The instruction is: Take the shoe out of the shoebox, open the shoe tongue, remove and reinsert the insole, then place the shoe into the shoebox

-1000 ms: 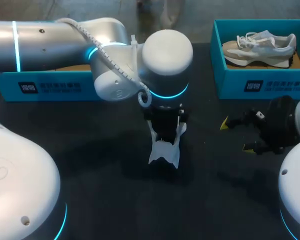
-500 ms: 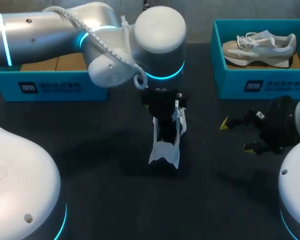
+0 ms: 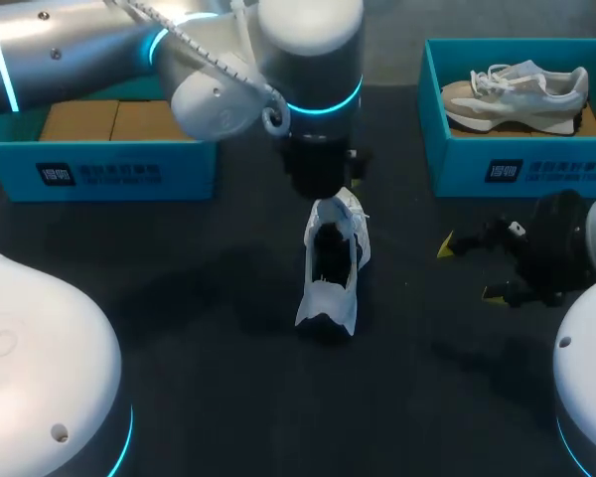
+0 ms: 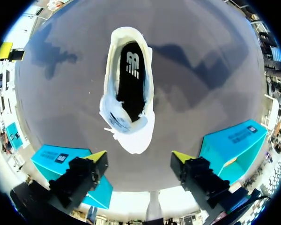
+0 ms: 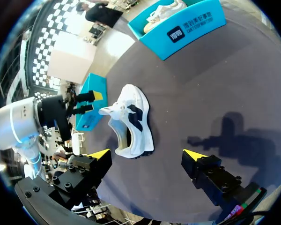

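A white shoe stands on its sole near the centre of the dark table, out of any box. Its mouth faces up, so both arms can reach it. The left wrist view looks straight down into the shoe and shows the dark insole lying flat inside. The tongue seems to be pulled forward, though I cannot be sure it is fully open.

My left gripper hangs raised near the shoe's toe end with its yellow-tipped fingers spread wide and nothing between them. I judge it is rising away from the opening.

My right gripper sits at 3 o'clock from the shoe, well apart from it. Its fingers are also spread and hold nothing. It looks parked to the side to leave room.

A teal box with bare cardboard inside lies at 10 o'clock. I take this one to be the shoe's home. Another box, at 2 o'clock, holds a second shoe.
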